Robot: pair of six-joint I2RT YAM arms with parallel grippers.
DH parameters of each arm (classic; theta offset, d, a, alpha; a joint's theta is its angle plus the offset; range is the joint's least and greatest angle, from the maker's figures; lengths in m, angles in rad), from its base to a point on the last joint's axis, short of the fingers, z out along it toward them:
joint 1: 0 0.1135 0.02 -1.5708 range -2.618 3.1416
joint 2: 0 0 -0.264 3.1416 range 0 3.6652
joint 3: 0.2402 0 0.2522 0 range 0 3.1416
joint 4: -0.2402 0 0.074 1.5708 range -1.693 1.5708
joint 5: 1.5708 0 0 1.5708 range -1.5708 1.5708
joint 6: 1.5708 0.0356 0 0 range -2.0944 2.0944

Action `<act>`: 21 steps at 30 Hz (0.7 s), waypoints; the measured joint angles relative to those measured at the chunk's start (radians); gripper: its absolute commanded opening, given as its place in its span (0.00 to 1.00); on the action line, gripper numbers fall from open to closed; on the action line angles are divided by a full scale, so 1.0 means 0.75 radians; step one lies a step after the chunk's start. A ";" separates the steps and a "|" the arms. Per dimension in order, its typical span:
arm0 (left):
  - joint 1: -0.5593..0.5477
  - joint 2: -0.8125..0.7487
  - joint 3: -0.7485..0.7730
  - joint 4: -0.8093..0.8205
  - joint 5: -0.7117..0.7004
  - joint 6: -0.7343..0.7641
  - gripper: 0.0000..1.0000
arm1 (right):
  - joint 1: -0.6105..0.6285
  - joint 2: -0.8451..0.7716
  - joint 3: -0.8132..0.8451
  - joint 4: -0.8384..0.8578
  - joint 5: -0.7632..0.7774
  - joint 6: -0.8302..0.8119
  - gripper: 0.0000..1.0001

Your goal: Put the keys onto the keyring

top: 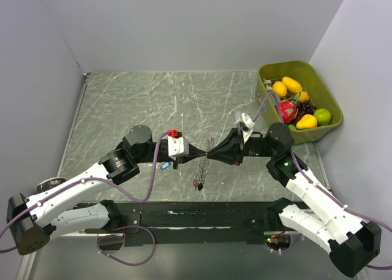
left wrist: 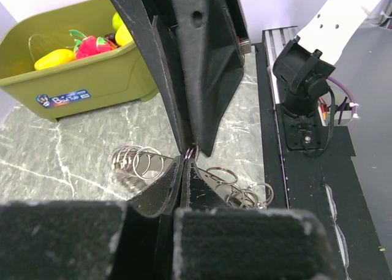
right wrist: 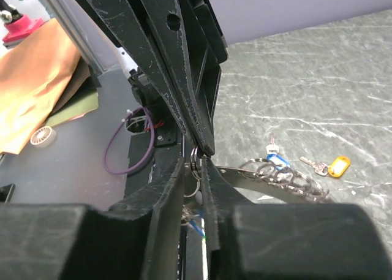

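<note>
From above, the left pincer [top: 200, 152] and the right pincer [top: 212, 153] met tip to tip over the grey, white-veined stone-look table [top: 122, 108], and their black tapered fingers made a bow-tie shape. The keyring [top: 203, 164], a tangle of thin wire, hung from that meeting point. A blue-tagged key [top: 164, 165] lay flat just beside the left pincer's body. An olive plastic bin [top: 285, 64] of glossy fruit sat well behind the right pincer. In the left wrist view, the left pincer's matte fingers [left wrist: 159, 191] were pressed together on a thin strand of the keyring at their tips, with shiny round loops [left wrist: 138, 163] spread to either side. In the right wrist view, the right pincer's scuffed fingers [right wrist: 168, 188] stood narrowly apart with wire between them. Whether they clamped it could not be told. A yellow-tagged key [right wrist: 332, 166] lay on the table off to one side, beyond the tips.
</note>
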 measured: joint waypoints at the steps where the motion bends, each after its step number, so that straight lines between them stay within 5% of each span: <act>1: 0.000 0.001 0.000 0.001 0.006 -0.001 0.01 | 0.006 0.006 0.009 -0.009 0.003 -0.004 0.10; 3: 0.000 0.001 0.000 0.002 0.013 -0.001 0.01 | 0.013 0.012 0.021 -0.019 0.006 -0.011 0.00; 9: 0.002 0.001 0.000 0.002 0.008 -0.001 0.01 | 0.021 0.015 0.030 -0.036 0.030 -0.012 0.00; 12: 0.002 -0.004 0.000 0.002 -0.011 -0.002 0.18 | 0.024 0.013 0.030 -0.037 0.051 -0.007 0.00; 14: 0.002 -0.014 -0.009 0.014 -0.032 -0.012 0.37 | 0.028 0.007 0.030 -0.037 0.073 -0.004 0.00; 21: 0.005 -0.129 -0.096 0.158 -0.099 -0.078 0.52 | 0.029 -0.028 0.028 -0.046 0.121 -0.004 0.00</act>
